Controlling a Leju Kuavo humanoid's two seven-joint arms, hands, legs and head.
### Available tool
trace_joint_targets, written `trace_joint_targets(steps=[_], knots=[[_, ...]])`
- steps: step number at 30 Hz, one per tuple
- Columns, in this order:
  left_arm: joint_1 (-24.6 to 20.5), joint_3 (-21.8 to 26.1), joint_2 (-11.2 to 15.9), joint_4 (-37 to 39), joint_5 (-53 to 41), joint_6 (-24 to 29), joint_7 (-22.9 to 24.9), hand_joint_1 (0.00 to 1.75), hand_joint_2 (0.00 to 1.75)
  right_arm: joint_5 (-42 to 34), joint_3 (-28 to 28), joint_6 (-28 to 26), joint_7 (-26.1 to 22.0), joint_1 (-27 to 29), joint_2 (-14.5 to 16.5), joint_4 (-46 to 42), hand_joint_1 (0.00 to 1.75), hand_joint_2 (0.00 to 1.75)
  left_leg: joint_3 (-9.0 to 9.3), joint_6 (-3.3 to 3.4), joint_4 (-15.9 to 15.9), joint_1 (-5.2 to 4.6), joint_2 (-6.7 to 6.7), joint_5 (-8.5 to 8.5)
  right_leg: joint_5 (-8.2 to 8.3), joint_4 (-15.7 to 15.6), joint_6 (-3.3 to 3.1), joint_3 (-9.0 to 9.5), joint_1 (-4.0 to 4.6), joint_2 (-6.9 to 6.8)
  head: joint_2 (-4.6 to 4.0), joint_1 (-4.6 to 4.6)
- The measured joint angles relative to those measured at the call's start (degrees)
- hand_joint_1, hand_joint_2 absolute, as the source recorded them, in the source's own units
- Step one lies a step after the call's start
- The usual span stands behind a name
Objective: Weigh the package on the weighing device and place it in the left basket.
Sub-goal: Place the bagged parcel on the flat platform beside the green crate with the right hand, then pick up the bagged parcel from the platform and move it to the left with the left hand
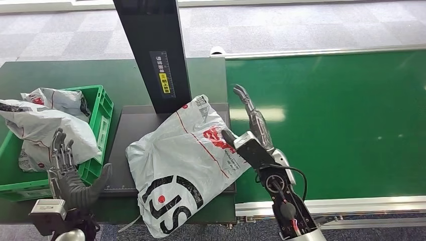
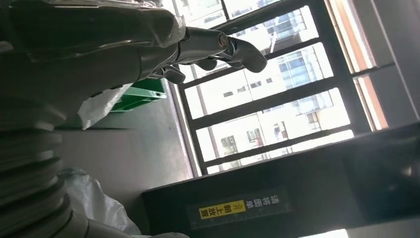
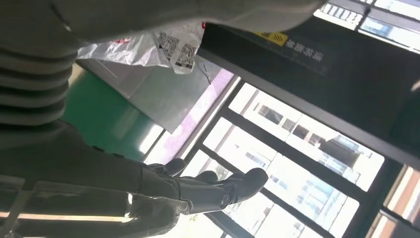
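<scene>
We judge the package (image 1: 183,165) is weighing on the scale (image 1: 150,123), between our empty, spread left hand (image 1: 68,168) and right hand (image 1: 251,123); next, grasp it toward the basket (image 1: 103,108).

package (image 1: 183,163) bottom just inside frame edge, column (image 1: 150,50) top cropped

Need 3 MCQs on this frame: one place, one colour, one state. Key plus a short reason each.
1. The big package lies:
A. in the basket
B. on the scale platform
C. on the conveyor belt

2. The basket is:
A. green
B. blue
C. red

3. The left hand is:
A. gripping the package
B. pinching a label
C. open, holding nothing

Key: 1 B, it rests on the dark platform below the black post. 2 A, green walls. 3 C, fingers apart beside the basket, off the package.
</scene>
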Motion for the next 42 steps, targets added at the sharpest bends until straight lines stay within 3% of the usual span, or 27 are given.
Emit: trace_joint_targets(steps=[6,12,17,24,28,35,42], knots=[[-5.1,-10.7,3.8,2.3,-20.2,-8.9,9.9,0.00,1.75,-1.8,-2.3,0.0,-1.5,2.7,-0.9,-6.5,0.00,1.75,0.01,0.00,0.0,-0.03,0.03,0.00,0.02,0.0,0.01,0.03,-0.04,0.00,0.00,0.00],[-13.2,-19.6,5.0,17.2,-25.2,-10.4,12.9,0.00,1.75,-2.1,-2.3,0.8,-1.9,3.0,-0.4,-9.4,0.00,1.75,0.02,0.00,0.0,-0.03,0.00,0.01,0.04,0.0,0.00,0.03,-0.03,-0.02,0.00,-0.01],[-21.2,-23.5,4.0,32.2,-26.5,-10.8,14.0,0.00,1.75,-2.6,-2.4,0.8,-1.9,3.0,-0.1,-11.7,0.00,1.75,0.05,0.00,0.0,-0.03,0.07,0.02,0.07,0.0,-0.03,0.03,-0.02,0.02,0.00,-0.01],[-31.4,-24.9,0.8,48.5,-25.3,-11.2,16.3,0.01,1.75,-3.5,-3.2,0.3,-2.9,3.6,0.0,-13.9,0.00,1.75,0.04,0.01,0.0,-0.04,0.05,0.02,0.07,0.0,-0.02,0.06,-0.04,-0.01,0.00,-0.01],[-35.4,-25.2,-0.8,54.9,-24.1,-13.7,16.7,1.68,1.75,-4.0,-3.9,-0.9,-3.8,3.7,0.0,-14.6,0.00,1.75,0.05,0.01,0.0,-0.04,0.04,0.02,0.07,0.0,-0.02,0.08,-0.04,-0.02,0.00,-0.01],[-39.6,-24.9,-2.4,60.4,-19.8,-17.3,13.9,1.75,1.75,-4.2,-5.3,-2.9,-4.1,4.2,0.0,-16.5,0.00,1.75,0.09,0.01,0.0,-0.03,0.04,0.03,0.07,0.0,-0.02,0.12,-0.04,-0.02,0.00,-0.01],[-40.6,-24.1,-2.6,60.4,-16.0,-18.0,10.9,1.75,1.75,-4.8,-7.4,-4.5,-4.1,5.6,-0.3,-19.0,0.00,1.75,0.06,0.02,0.0,-0.03,0.04,0.03,0.07,0.0,-0.02,0.08,-0.04,-0.01,0.00,-0.01]])
